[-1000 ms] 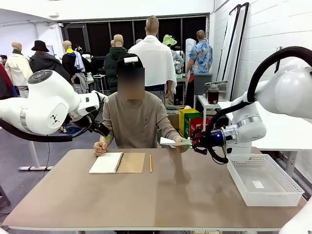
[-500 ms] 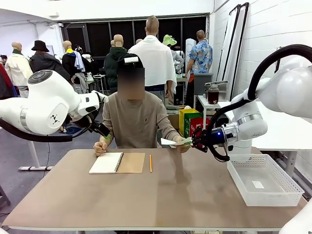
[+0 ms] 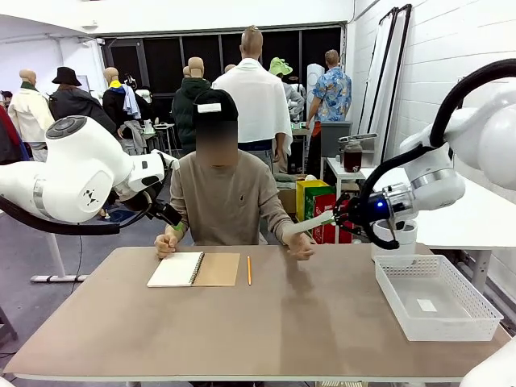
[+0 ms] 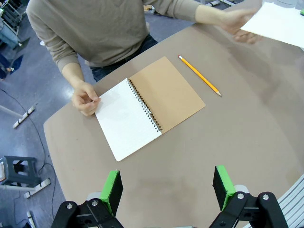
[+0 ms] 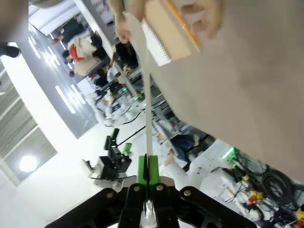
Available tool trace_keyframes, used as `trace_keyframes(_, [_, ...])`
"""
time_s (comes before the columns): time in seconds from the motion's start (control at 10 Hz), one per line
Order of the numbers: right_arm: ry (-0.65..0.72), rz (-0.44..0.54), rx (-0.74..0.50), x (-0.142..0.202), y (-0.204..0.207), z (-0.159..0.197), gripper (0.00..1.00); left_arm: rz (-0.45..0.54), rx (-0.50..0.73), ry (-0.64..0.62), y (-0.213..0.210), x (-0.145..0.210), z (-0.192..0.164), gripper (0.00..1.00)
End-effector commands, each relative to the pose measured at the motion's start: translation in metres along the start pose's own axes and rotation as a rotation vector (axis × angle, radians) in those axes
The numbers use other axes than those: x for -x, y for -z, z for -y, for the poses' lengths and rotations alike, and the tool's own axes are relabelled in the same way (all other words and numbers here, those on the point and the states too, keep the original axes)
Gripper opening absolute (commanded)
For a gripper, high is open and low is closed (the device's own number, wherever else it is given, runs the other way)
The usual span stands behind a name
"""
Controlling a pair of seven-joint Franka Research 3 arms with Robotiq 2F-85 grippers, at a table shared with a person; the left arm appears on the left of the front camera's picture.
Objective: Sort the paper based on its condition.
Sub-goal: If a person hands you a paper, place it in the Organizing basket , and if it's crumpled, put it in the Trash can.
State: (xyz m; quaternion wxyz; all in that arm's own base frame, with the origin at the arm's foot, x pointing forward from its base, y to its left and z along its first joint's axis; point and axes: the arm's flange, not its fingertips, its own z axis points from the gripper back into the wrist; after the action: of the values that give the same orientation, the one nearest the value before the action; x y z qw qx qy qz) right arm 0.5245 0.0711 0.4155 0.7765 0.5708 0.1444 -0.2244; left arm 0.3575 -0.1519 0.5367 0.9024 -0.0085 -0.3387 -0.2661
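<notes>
White mesh plastic forms the basket at your right end of the table; on its floor lies a small white slip, and I cannot tell whether it is a label or a scrap. Your right gripper hangs in the air above the table's far edge, left of the basket and well apart from it, its green pads pressed together on one edge of the sheet of paper. The sheet juts out flat toward the person, its free end above the person's hand, which is held open in the air; from your left wrist camera the fingers lie just beside the sheet's edge, but whether they touch it I cannot tell. Your left gripper hovers over the near left part of the table with its jaws spread wide and nothing between them. Below it lies the open spiral notebook, a white page on one side and the brown cover on the other, with the person's other hand at its far corner. A yellow pencil lies just beside the notebook, apart from it.
</notes>
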Motion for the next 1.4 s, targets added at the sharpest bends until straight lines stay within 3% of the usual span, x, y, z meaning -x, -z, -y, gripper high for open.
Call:
trace_keyframes(0.0, [-0.153, 0.085, 0.082, 0.01, -0.031, 0.013, 0.0, 0.0, 0.0, 0.004, 0.0, 0.0, 0.0, 1.0])
trace_keyframes(0.4, [-0.365, 0.252, 0.298, 0.021, -0.106, 0.039, 0.0, 0.0, 0.0, 0.004, 0.0, 0.0, 0.0, 1.0])
trace_keyframes(0.6, [-0.359, 0.279, 0.352, 0.025, -0.121, 0.043, 0.0, 0.0, 0.0, 0.004, 0.0, 0.0, 0.0, 1.0])
trace_keyframes(0.7, [-0.299, 0.284, 0.374, 0.024, -0.116, 0.04, 0.0, 0.0, 0.0, 0.004, 0.0, 0.0, 0.0, 1.0])
trace_keyframes(0.8, [-0.359, 0.257, 0.331, 0.019, -0.128, 0.039, 0.0, 0.0, 0.0, 0.004, 0.0, 0.0, 0.0, 1.0])
trace_keyframes(1.1, [-0.349, 0.27, 0.344, 0.02, -0.129, 0.04, 0.0, 0.0, 0.0, 0.004, 0.0, 0.0, 0.0, 1.0])
trace_keyframes(1.3, [-0.498, 0.343, 0.389, 0.029, -0.152, 0.052, 0.0, 0.0, 0.0, 0.004, 0.0, 0.0, 0.0, 1.0])
